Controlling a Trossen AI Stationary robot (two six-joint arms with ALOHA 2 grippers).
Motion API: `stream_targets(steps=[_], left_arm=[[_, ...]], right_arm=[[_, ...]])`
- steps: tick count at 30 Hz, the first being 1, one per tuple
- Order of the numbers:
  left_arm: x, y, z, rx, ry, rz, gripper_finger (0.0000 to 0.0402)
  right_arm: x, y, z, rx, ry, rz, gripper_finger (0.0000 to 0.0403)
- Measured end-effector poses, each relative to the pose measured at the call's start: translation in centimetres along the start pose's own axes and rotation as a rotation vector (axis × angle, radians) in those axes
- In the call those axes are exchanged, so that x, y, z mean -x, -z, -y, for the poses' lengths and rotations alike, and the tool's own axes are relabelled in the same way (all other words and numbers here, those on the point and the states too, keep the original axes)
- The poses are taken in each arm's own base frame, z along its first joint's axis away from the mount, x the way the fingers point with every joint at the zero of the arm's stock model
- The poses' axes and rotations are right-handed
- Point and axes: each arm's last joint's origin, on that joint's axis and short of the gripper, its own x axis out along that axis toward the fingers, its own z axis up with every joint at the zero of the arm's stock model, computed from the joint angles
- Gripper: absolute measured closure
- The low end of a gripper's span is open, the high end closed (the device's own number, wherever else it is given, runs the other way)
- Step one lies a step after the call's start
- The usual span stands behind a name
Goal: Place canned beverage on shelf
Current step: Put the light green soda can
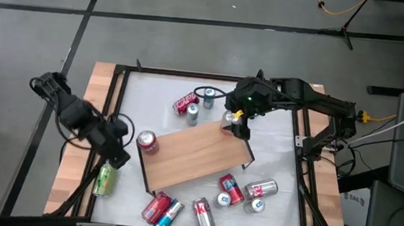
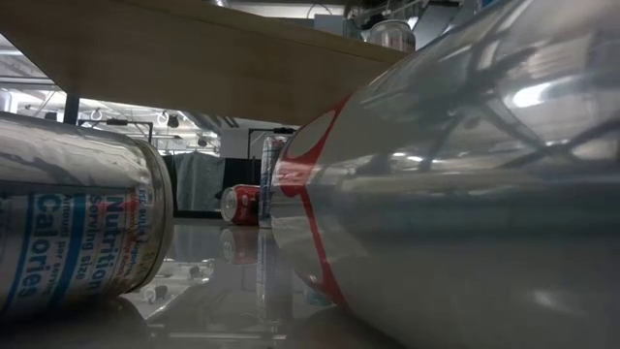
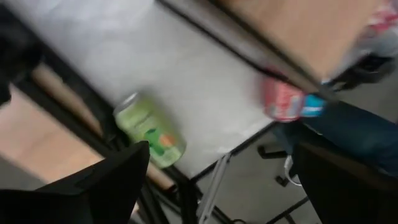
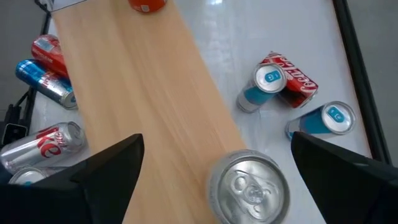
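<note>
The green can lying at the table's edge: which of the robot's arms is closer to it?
The left. Its open tool hovers right beside the green can, while the right tool is across the shelf by a silver can.

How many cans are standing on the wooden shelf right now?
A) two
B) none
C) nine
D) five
A: the shelf carries only a red can at one corner and a silver can at another; the other cans are on the table around it.
</note>
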Motion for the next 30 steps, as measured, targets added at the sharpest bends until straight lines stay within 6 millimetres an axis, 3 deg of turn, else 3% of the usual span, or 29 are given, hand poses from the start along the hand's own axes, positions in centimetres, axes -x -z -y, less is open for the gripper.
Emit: stream_targets(steps=[10, 22, 30], left_arm=[[-6.5, 2.7, -1.9, 0.109, -0.263, -0.046, 0.0015], [-13.0, 2.5, -2.9, 0.092, -0.253, -0.048, 0.0015], [-16.5, 2.2, -4.2, 0.096, -0.260, -0.105, 0.0015]], right_arm=[[0.0, 0.0, -2.4, 0.061, -0.039, 0.000, 0.0006], [0.0, 0.2, -4.5, 0.114, -0.082, 0.003, 0.0006], [0.1, 0.2, -4.9, 0.113, -0.091, 0.001, 0.0006]])
